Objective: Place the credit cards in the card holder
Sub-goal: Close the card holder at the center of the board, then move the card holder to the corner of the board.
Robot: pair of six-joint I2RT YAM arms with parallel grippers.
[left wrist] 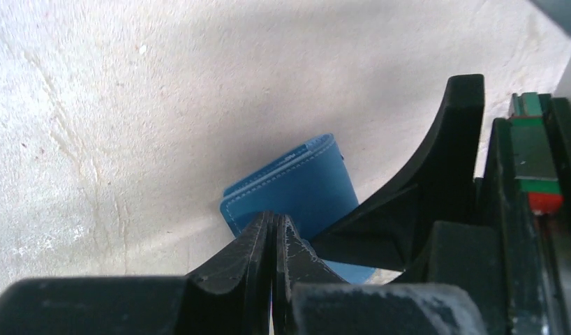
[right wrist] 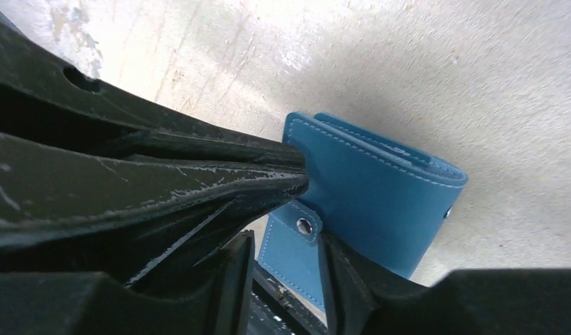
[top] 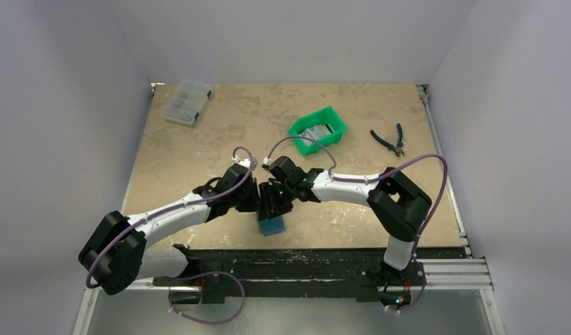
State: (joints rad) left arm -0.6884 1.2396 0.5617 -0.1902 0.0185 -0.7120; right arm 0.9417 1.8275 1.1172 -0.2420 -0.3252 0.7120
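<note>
Card holder (top: 272,226) well apart from bin (top: 328,142)

The top view looks down from above and behind the arms (top: 178,211) onto the table (top: 199,139). Each wrist view sits close, facing along its own fingers (left wrist: 255,262) toward the holder (left wrist: 297,185) at their tips; all three views share it.

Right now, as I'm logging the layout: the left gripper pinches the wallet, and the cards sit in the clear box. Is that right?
Not quite. The left gripper does pinch the wallet, but the cards sit in the green bin, not the clear box, as the top view shows.
</note>
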